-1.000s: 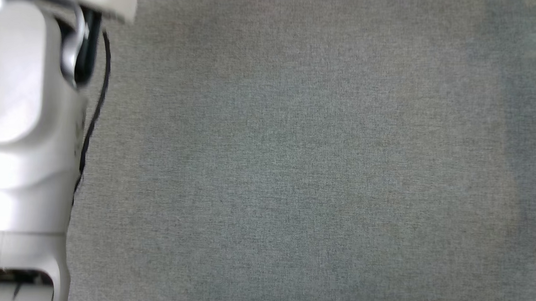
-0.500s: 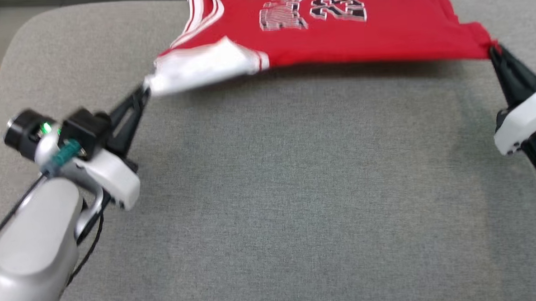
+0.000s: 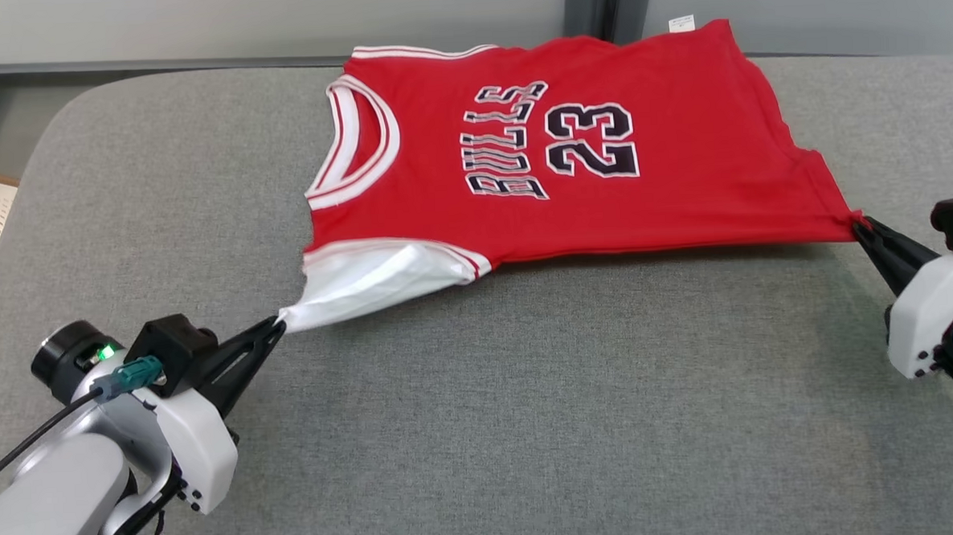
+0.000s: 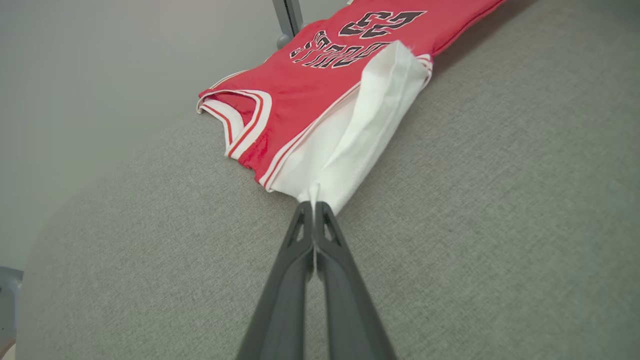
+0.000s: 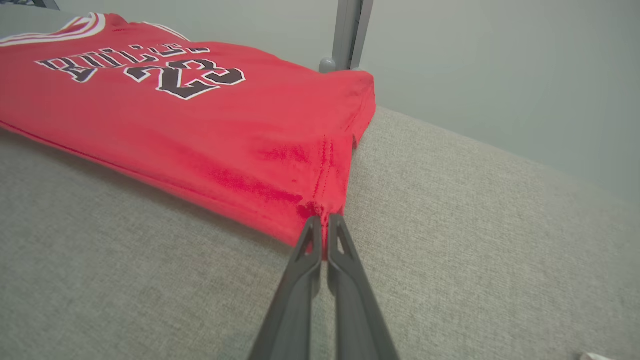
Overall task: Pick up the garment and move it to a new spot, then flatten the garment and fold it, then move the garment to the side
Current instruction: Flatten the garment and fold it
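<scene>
Garment (image 3: pixel 682 186): spread flat, upper centre, lettering up.
Left gripper (image 3: pixel 280 326): lower left, pinched tight on sleeve tip.
Right gripper (image 3: pixel 858 226): right edge, pinched tight on hem corner.

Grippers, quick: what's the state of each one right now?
Left gripper: closed, pinching the tip of the white sleeve of the garment.
Right gripper: closed, pinching the garment's red hem corner.

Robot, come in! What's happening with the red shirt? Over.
Left tool shut on white sleeve. Right tool shut on hem corner. Garment stretched between, lettering up, on grey surface. Nothing in the way.
</scene>
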{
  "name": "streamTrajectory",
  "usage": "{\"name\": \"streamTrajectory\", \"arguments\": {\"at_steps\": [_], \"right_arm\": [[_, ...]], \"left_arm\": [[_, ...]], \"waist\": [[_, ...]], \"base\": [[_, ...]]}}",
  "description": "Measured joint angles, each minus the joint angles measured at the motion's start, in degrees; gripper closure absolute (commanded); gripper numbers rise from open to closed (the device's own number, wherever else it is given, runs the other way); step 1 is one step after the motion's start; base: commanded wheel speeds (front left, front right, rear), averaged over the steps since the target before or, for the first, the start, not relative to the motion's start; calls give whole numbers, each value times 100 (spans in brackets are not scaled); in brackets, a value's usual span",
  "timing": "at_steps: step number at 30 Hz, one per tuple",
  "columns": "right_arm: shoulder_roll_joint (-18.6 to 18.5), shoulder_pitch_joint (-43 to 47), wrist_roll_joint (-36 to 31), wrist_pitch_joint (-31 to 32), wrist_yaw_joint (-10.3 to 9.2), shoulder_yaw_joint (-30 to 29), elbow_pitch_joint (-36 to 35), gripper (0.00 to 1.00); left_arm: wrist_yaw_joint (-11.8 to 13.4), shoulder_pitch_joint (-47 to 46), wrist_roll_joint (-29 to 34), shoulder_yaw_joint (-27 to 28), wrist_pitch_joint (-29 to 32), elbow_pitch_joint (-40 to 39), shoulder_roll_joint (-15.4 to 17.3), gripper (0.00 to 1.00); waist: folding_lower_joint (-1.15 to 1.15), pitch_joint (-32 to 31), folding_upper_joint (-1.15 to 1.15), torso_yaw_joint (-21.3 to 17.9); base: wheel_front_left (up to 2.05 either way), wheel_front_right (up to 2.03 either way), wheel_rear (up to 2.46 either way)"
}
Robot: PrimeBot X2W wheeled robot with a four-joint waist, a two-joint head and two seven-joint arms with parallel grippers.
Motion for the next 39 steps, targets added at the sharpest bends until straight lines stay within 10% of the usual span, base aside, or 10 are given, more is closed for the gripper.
{"name": "streamTrajectory", "arguments": {"at_steps": [30,39], "right_arm": [[-1159,905,2429,2522,-1,1210,-1683,100],[-1354,788,2767,2710,-1,1087,-2004,100]], "left_arm": [[1,1078,-1866,-695,1265,-1674,1327,100],[9,973,-1900,-643,1234,-1722,1290,100]], "waist": [[0,-859,0,-60],[0,-800,0,-85]], "base": [[0,0,0],[0,0,0]]}}
